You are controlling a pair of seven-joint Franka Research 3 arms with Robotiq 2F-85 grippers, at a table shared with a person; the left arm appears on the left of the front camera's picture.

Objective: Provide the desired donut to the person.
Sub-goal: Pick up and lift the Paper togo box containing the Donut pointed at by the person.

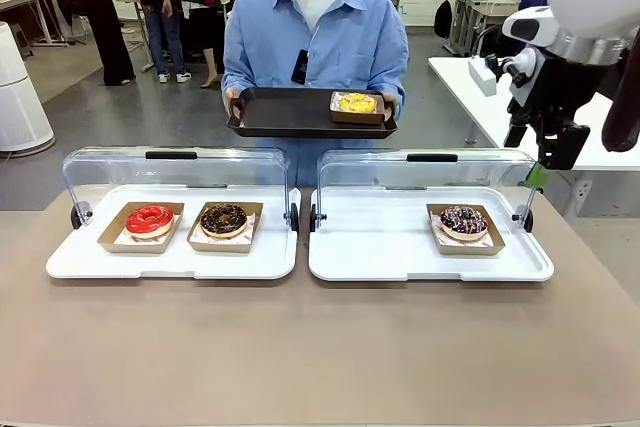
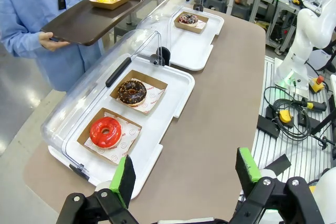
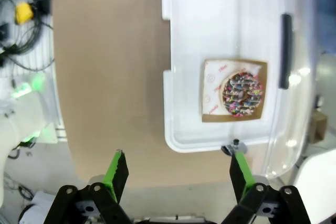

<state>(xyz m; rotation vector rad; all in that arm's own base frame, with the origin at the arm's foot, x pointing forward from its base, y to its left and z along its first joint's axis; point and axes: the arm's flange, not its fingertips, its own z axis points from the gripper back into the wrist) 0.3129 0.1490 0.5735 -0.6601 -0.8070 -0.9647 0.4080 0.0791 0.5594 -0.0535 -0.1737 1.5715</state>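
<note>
Delivery appeared complete: the yellow donut (image 1: 358, 103), in its card box, sat on the dark tray (image 1: 280, 112) held by the person (image 1: 315, 37) at upper centre. Any retreat should pass well clear of the raised clear lids (image 1: 175, 172). The left hand (image 2: 186, 170) and right hand (image 3: 178, 167), each at lower frame, stood wide apart, empty, touching nothing.

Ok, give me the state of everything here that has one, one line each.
Left lid, open, tipped back.
Right lid, open, tipped back.
Red donut, boxed, in left case.
Chocolate donut, boxed, beside it.
Sprinkle donut, boxed, in right case.
Yellow donut, boxed, on brown tray.
Brown tray, held by the person.
Left jaws, open, empty.
Right jaws, open, empty.
</note>
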